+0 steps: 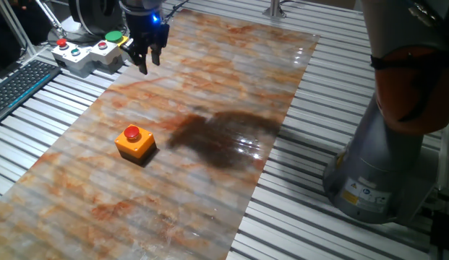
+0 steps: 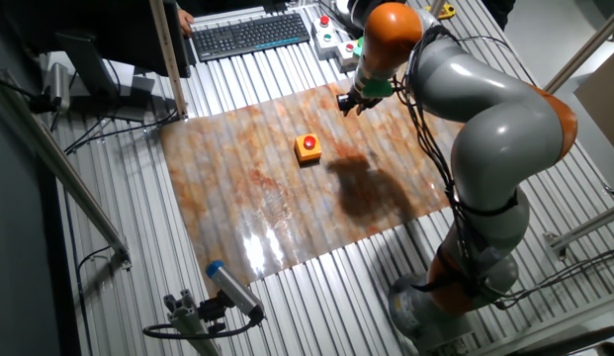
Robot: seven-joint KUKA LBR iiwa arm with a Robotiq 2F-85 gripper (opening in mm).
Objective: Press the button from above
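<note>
A: Where does the button (image 1: 131, 133) sit?

B: It is a small round red cap on top of a square orange box (image 1: 135, 145). The box rests flat on the marbled orange-brown mat (image 1: 210, 87), in the mat's left-middle part as one fixed view shows it. In the other fixed view the same button (image 2: 308, 142) lies near the mat's far half, with bare mat all around it.

A: Is anything touching it?

B: No. The gripper (image 1: 149, 63) hangs well apart from it, above the mat's far corner, close to the grey control box (image 1: 87, 54) that carries red, blue and green buttons. The other fixed view puts the gripper (image 2: 348, 106) at the mat's far edge, beyond the button and off to one side of it.

A: And the fingers?

B: One fixed view shows the dark fingers (image 1: 143, 61) pointing down with a gap between them, so they stand apart and hold nothing.

A: What else lies around?

B: A dark shadow (image 1: 220, 133) spreads over the mat just right of the button. The mat lies on a ribbed metal table (image 1: 332, 108). A black keyboard (image 2: 249, 34) sits beyond the mat in the other fixed view, next to the control box. The arm's grey and orange links (image 2: 484, 119) arch over the mat's right side from the base (image 1: 387, 173) beside the mat.
</note>
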